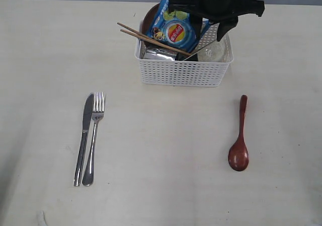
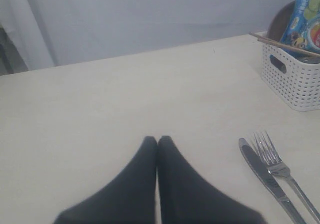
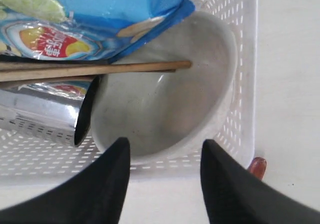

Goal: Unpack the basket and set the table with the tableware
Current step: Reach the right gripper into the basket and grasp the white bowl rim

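The right gripper point(image 3: 165, 181) hangs with its jaws partly open and empty above the near rim of the bowl point(image 3: 165, 109), which sits at one end of the basket point(image 1: 181, 72) at the far side of the table point(image 1: 161, 185). My guess is that the bowl comes out next, and the trouble lies in what rests on it. The chopsticks point(image 3: 100, 69) lie across its mouth with their tips over the hollow, the chip bag point(image 3: 90, 14) overhangs its far edge, and the steel cup point(image 3: 40, 114) lies on its side right against its rim. Lifting the bowl straight up could flick the chopsticks out, tip the bag over or set the cup rolling. A finger pushed between bowl and basket wall might also catch the lattice and drag the light basket along. The left gripper point(image 2: 157, 140) is pressed closed on nothing, held well above the table, off to the left of the knife point(image 1: 84, 135) and fork point(image 1: 94, 135). The spoon point(image 1: 240, 135) lies well clear.
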